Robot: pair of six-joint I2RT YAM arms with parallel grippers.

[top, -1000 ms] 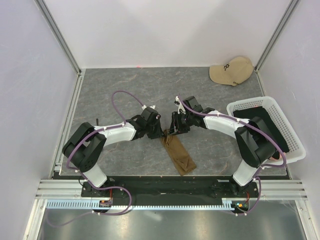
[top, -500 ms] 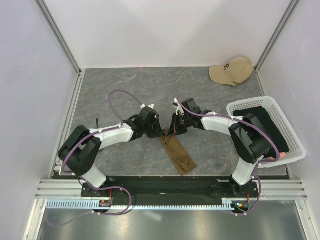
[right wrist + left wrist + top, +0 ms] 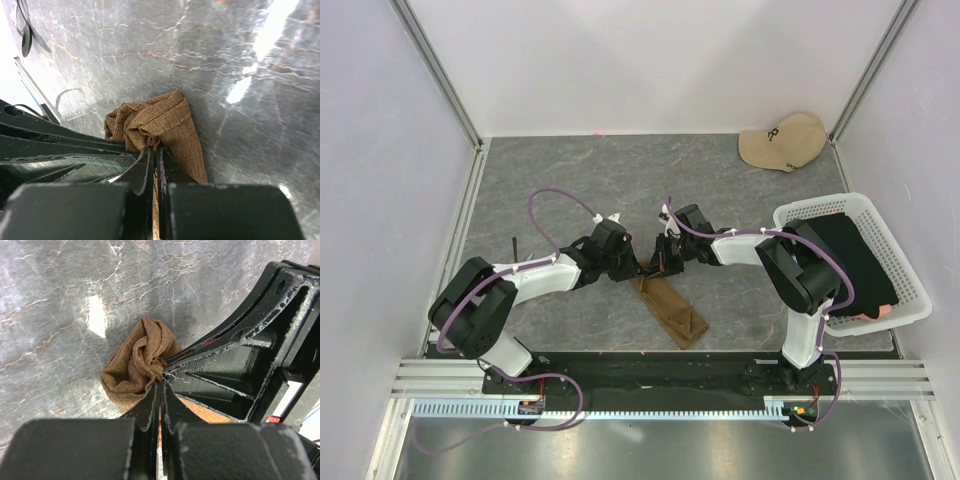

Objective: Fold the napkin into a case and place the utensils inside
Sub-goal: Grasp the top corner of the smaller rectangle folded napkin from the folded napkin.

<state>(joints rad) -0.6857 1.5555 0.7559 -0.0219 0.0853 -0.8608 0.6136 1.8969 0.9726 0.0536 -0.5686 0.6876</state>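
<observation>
The olive-brown napkin (image 3: pixel 673 312) lies as a narrow folded strip on the grey table, its far end bunched. My left gripper (image 3: pixel 638 271) and right gripper (image 3: pixel 654 268) meet at that far end, both shut on the cloth. In the left wrist view the bunched napkin (image 3: pixel 137 362) sits just past my left gripper (image 3: pixel 160 385), jaws pinched together on the cloth. In the right wrist view my right gripper (image 3: pixel 154 150) pinches the wrinkled napkin (image 3: pixel 165 125) in the same way. A dark spoon-like utensil shows at the upper left of that view.
A white mesh basket (image 3: pixel 860 212) holding black fabric (image 3: pixel 855 255) stands at the right. A beige cap (image 3: pixel 782 141) lies at the far right corner. A thin dark object (image 3: pixel 515 246) lies left of the left arm. Aluminium rails edge the table.
Both grippers have slid together toward the left and slightly nearer, dragging the napkin's far end with them. The strip now lies shorter and shifted left.
</observation>
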